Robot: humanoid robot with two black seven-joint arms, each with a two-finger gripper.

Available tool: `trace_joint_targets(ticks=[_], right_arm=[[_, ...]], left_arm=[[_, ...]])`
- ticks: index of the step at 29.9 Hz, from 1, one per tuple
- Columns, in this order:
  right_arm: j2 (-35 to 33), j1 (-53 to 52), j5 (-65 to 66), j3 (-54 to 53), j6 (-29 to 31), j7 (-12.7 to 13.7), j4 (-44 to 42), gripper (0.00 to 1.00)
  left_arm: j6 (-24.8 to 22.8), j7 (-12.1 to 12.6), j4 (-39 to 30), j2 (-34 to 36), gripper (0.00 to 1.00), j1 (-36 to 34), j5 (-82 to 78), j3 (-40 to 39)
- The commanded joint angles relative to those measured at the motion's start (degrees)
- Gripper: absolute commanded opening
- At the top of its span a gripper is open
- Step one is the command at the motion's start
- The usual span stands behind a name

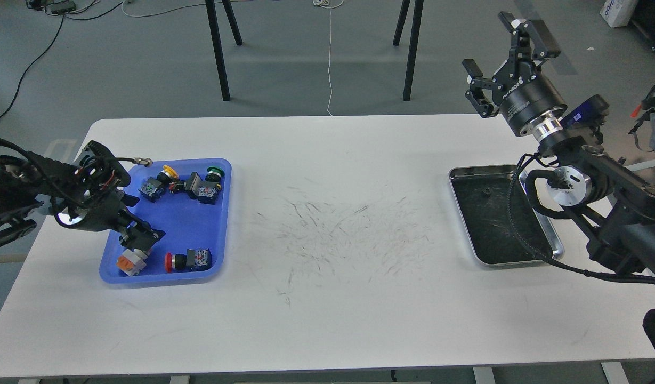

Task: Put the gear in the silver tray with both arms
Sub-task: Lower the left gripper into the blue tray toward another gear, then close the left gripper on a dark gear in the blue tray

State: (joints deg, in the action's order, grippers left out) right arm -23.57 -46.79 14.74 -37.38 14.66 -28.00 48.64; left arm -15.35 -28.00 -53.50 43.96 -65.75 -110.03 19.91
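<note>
The silver tray (479, 172) lies at the right of the white table, and a small dark piece (485, 192) lies on its floor near the back. My right gripper (500, 50) is open and empty, raised high beyond the table's far right edge, behind the tray. My left gripper (142, 237) reaches down into the blue bin (220, 213) near its front left. Its fingers are dark and bunched, so I cannot tell how they stand. No gear shows in the bin; the gripper covers the floor under it.
The blue bin holds a yellow button (168, 170), a green button (214, 172), a red button (171, 262) and an orange and grey switch (130, 261). The table (332, 224) is scuffed in the middle. Black chair legs (218, 50) stand behind it.
</note>
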Motion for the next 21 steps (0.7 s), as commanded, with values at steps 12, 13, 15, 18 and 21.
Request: trace_joint_targets(ticks=[12, 13, 15, 18, 21], right_arm=[[-0.7, 1.3, 0.0, -0.2, 0.0, 0.0, 0.8, 0.98], [-0.9, 1.3, 0.0, -0.2, 0.0, 0.0, 0.8, 0.98], [-1.1, 1.3, 0.0, -0.2, 0.0, 0.0, 0.8, 0.99], [-1.2, 1.2, -0.1, -0.2, 0.0, 0.0, 0.8, 0.98], [-1.5, 1.3, 0.0, -0.6, 0.0, 0.0, 1.2, 0.98]], left_arm=[[-4.7, 0.0, 1.5, -3.5, 0.99, -0.1, 2.2, 0.0], [-4.7, 0.0, 1.9, -3.7, 0.99, 0.1, 2.2, 0.0], [-4.6, 0.0, 2.5, -4.3, 0.99, 0.2, 2.2, 0.0], [-4.6, 0.0, 3.0, -5.3, 0.99, 0.2, 2.1, 0.3], [-4.6, 0.0, 4.6, -5.9, 0.98, 0.1, 2.0, 0.4]])
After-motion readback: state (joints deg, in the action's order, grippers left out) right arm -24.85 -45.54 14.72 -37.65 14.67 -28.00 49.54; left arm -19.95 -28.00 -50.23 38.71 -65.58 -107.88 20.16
